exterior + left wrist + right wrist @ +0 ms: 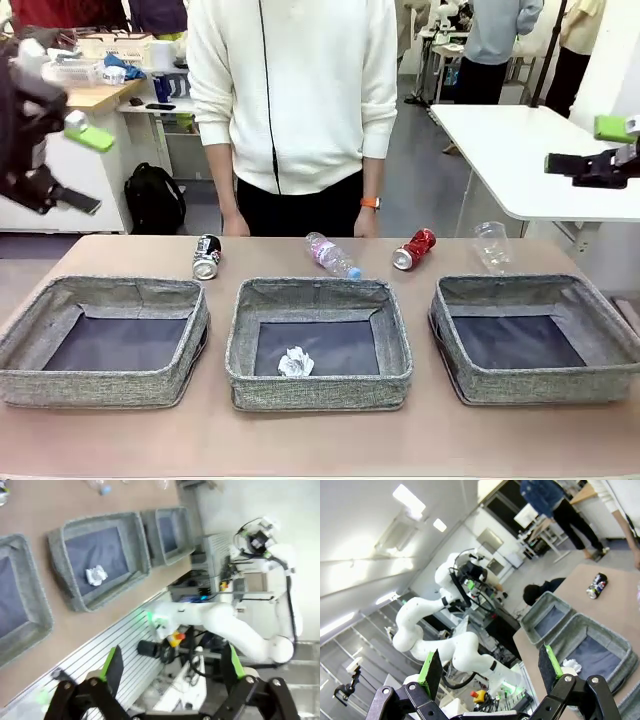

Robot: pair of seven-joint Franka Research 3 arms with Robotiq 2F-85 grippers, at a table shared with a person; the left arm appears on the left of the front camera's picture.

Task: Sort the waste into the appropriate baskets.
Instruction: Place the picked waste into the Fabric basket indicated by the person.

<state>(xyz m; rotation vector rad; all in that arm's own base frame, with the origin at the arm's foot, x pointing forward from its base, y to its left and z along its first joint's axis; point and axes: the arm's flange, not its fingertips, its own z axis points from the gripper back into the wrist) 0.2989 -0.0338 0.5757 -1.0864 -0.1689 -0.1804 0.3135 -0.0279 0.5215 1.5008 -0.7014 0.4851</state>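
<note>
From the front, sorting has barely begun. The crumpled white paper ball (pixel 296 362) lies inside the middle grey woven fabric basket (pixel 320 386), while the left grey woven basket (pixel 105 380) and the right grey woven basket (pixel 540 386) show bare dark floors. Four pieces wait on the table behind the baskets. The black-and-silver drink can (pixel 206 257) lies on its side with its long axis running near to far and one end facing the robot. The clear plastic bottle with pink label (pixel 333 256) lies diagonally, blue cap toward the near right. The red drink can (pixel 414 249) lies diagonally with its silver end toward the near left. The clear plastic cup (pixel 491 246) seems to stand mouth up, though its clear wall makes that uncertain. The left gripper (pixel 80 168) and right gripper (pixel 590 148) hang high at either side, both with fingers spread and nothing between them. In the left wrist view the spread green-padded fingers (pixel 112 665) frame equipment beside the table, with the paper ball in the middle basket well beyond them. In the right wrist view the fingers (pixel 547 666) are likewise apart and empty, and the black-and-silver can lies far off on the table past the baskets.
</note>
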